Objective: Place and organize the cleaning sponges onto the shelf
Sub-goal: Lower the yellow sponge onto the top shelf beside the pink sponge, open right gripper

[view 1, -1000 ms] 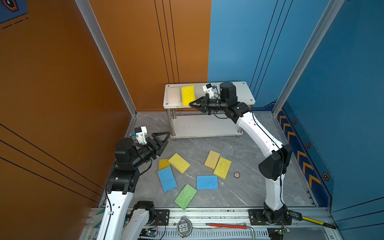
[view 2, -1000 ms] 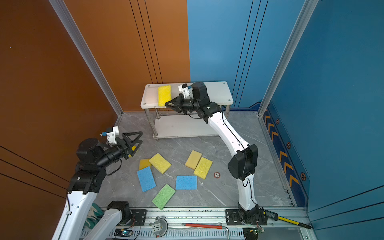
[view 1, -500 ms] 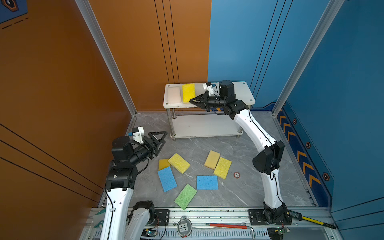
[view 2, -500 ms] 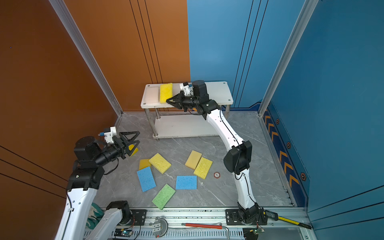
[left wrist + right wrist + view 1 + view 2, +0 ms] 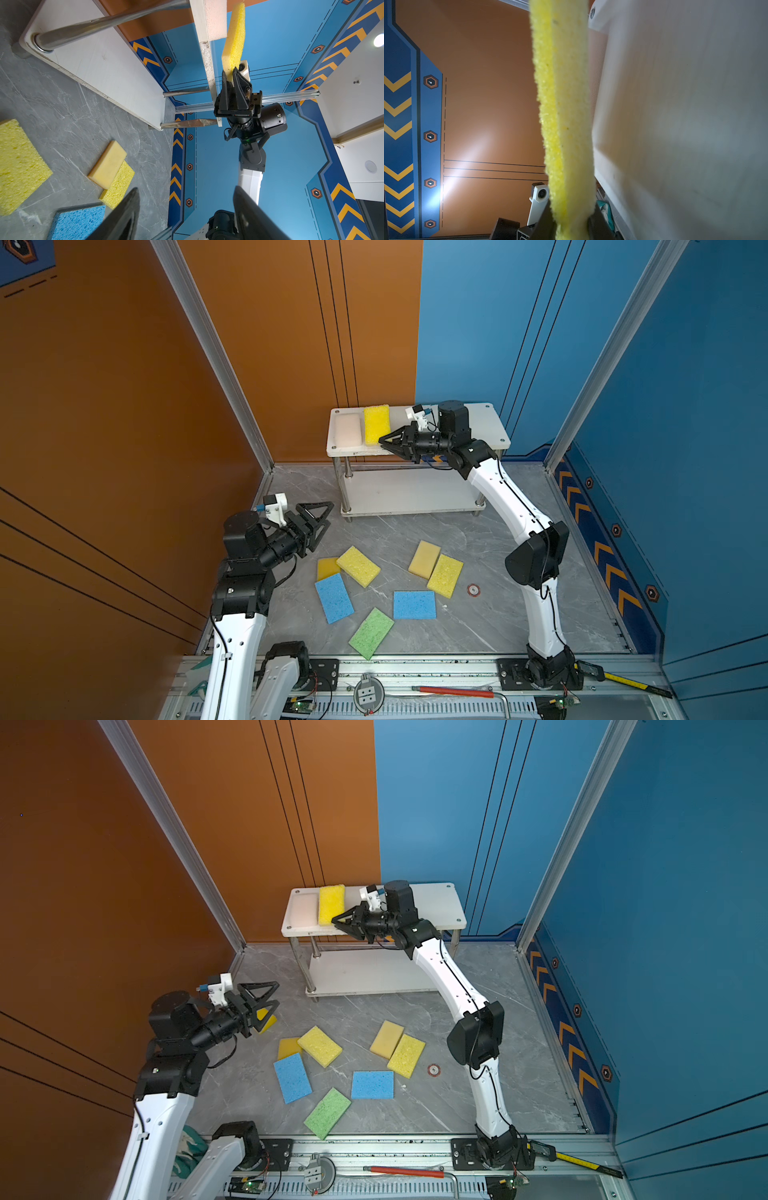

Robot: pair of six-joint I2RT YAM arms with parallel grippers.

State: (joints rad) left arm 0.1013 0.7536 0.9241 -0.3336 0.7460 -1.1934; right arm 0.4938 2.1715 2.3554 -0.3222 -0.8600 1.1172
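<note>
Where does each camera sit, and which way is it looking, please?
Both top views: high behind the robot, looking down on the floor, the shelf, part of the left arm and the whole right arm.
Left wrist: on the left arm, looking across the floor at the shelf and right gripper; its own open fingers show.
Right wrist: on the right arm, looking along the yellow sponge between its fingers, beside the shelf.
Shared: all views show that yellow sponge.

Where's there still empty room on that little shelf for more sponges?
The top board is bare on its blue-wall half, beyond the right gripper, and so is the visible lower board. The top's other end is crowded: pale sponge and yellow sponge lie side by side.
</note>
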